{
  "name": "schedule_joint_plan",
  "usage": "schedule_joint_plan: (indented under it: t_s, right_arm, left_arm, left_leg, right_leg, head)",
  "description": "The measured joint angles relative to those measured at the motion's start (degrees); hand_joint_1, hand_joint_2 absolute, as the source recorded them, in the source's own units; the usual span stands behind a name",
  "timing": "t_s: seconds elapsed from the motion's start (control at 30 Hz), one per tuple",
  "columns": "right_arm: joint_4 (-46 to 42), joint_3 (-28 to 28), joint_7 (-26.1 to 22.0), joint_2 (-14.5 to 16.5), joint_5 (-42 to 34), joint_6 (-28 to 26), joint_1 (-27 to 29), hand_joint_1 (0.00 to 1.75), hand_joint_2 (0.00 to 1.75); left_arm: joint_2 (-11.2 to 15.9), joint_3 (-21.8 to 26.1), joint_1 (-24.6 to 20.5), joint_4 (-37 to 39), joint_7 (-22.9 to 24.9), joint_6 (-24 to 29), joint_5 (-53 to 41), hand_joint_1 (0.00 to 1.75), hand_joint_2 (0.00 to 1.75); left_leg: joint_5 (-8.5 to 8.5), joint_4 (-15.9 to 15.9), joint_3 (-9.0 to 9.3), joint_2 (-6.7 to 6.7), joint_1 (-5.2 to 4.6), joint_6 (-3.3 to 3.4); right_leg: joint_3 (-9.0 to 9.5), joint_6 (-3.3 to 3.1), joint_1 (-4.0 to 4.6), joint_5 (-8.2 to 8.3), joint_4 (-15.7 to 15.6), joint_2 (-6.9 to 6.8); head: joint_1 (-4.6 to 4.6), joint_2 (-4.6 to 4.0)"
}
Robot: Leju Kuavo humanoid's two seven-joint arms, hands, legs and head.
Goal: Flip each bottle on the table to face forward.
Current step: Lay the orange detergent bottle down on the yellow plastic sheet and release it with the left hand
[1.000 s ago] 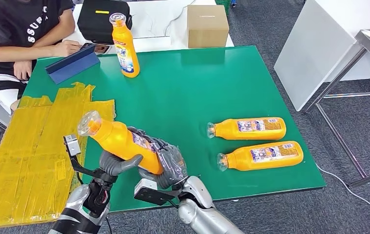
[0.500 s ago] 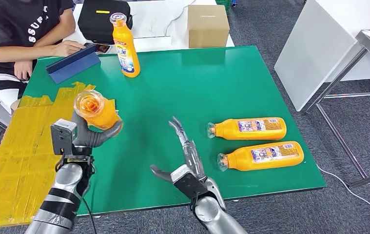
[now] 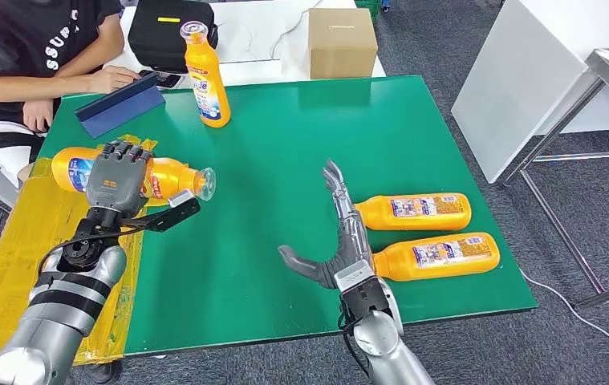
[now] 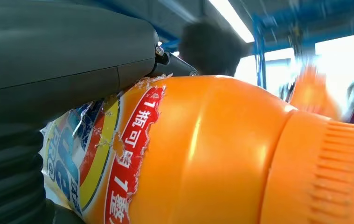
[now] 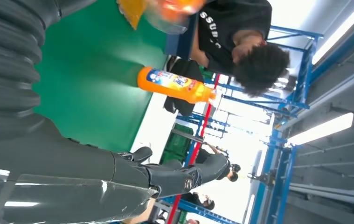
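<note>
Table: my green table holds three bottles, and a yellow taped patch covers its left side.
Person: someone in a black shirt sits at the far left corner, near my left arm. If I swing wide, I may bump them.
Left hand: my left hand grips one orange bottle around its middle, held sideways above the yellow patch, cap pointing right.
Slip risk: the left wrist view shows a torn, wrinkled label under my hold. I think the bottle may slide or twist if I turn it fast.
Right hand: my right hand holds nothing, fingers spread apart, just beside two lying bottles. I think a careless move may knock them, and they may roll toward the near edge.
Standing bottle: one bottle stands upright at the far side, well apart from both hands.
</note>
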Motion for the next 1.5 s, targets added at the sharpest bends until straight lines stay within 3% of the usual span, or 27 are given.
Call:
schedule_joint_plan:
  t_s: [0.23, 0.53, 0.73, 0.77, 0.87, 0.9, 1.33, 1.47, 1.5]
  right_arm:
    - [-2.2, -1.3, 0.8, -0.1, 0.8, 0.4, 0.0, 0.0, 1.75]
    - [-3.0, -2.1, 1.5, -0.1, 1.3, 1.2, 0.0, 0.0, 1.75]
    - [-3.0, -2.1, 1.8, 0.0, 1.4, 1.6, 0.0, 0.0, 1.75]
    - [-3.0, -2.1, 1.8, 0.0, 1.4, 1.6, 0.0, 0.0, 1.75]
    - [-3.0, -2.1, 1.8, 0.0, 1.4, 1.6, 0.0, 0.0, 1.75]
    - [-3.0, -2.1, 1.8, 0.0, 1.4, 1.5, 0.0, 0.0, 1.75]
    - [-2.7, -2.1, 2.1, 0.0, 1.7, 1.4, 0.0, 0.0, 1.75]
    - [-2.5, -2.1, 2.1, 0.0, 1.8, 1.4, 0.0, 0.0, 1.75]
    - [-2.4, -2.1, 2.2, 0.0, 1.8, 1.4, 0.0, 0.0, 1.75]
  left_arm:
    - [1.4, -2.4, -3.7, 11.1, 3.6, -6.8, -6.9, 1.75, 1.75]
    - [1.0, -2.7, -5.8, 21.2, 5.0, -13.1, -6.4, 1.75, 1.75]
    - [-0.5, -0.6, -6.8, 25.2, 2.9, -14.7, -1.5, 1.75, 1.75]
    - [-0.7, -0.3, -6.9, 25.5, 2.7, -14.7, -1.2, 1.56, 1.75]
    - [-1.1, 0.4, -7.1, 26.3, 2.2, -14.8, -0.4, 0.27, 1.75]
    - [-1.2, 0.7, -7.2, 26.5, 1.7, -15.0, 0.2, 0.03, 1.75]
    - [-2.1, 4.3, -6.7, 26.9, -0.5, -12.7, 4.7, 0.0, 1.75]
    - [-2.1, 4.7, -6.5, 26.9, -0.6, -12.2, 5.1, 0.0, 0.0]
    - [-2.1, 4.8, -6.5, 26.9, -0.6, -12.0, 5.2, 0.0, 0.0]
  left_leg:
    - [0.01, 0.0, -0.04, -0.02, -0.01, 0.0]
    - [0.0, 0.0, -0.04, -0.02, -0.01, 0.0]
    - [0.0, 0.0, 0.08, -0.11, -0.01, -0.01]
    - [0.0, 0.0, 0.1, -0.11, -0.01, -0.01]
    - [0.0, 0.0, 0.17, -0.1, -0.01, 0.0]
    - [0.0, 0.0, 0.2, -0.11, -0.01, 0.0]
    - [0.01, 0.0, 0.34, -0.16, -0.02, 0.0]
    - [0.01, 0.0, 0.34, -0.16, -0.02, 0.0]
    - [0.01, 0.0, 0.34, -0.16, -0.01, 0.0]
  right_leg:
    - [0.0, 0.0, -0.02, 0.0, 0.0, 0.0]
    - [-0.01, 0.0, -0.01, 0.0, 0.0, 0.0]
    - [0.15, -0.01, -0.01, -0.02, 0.0, -0.03]
    - [0.18, -0.01, -0.01, -0.02, 0.0, -0.03]
    - [0.25, -0.01, -0.01, -0.02, 0.0, -0.03]
    - [0.28, -0.01, -0.01, -0.02, 0.0, -0.03]
    - [0.44, -0.01, -0.01, -0.02, 0.0, -0.07]
    - [0.46, -0.01, -0.01, -0.02, 0.0, -0.07]
    - [0.46, -0.01, -0.01, -0.02, 0.0, -0.07]
  head:
    - [0.01, 0.0]
    - [0.0, 0.0]
    - [0.0, 0.0]
    - [0.01, 0.0]
    - [0.0, 0.0]
    - [-0.01, 0.0]
    - [0.0, 0.0]
    - [0.0, 0.0]
    - [0.0, 0.0]
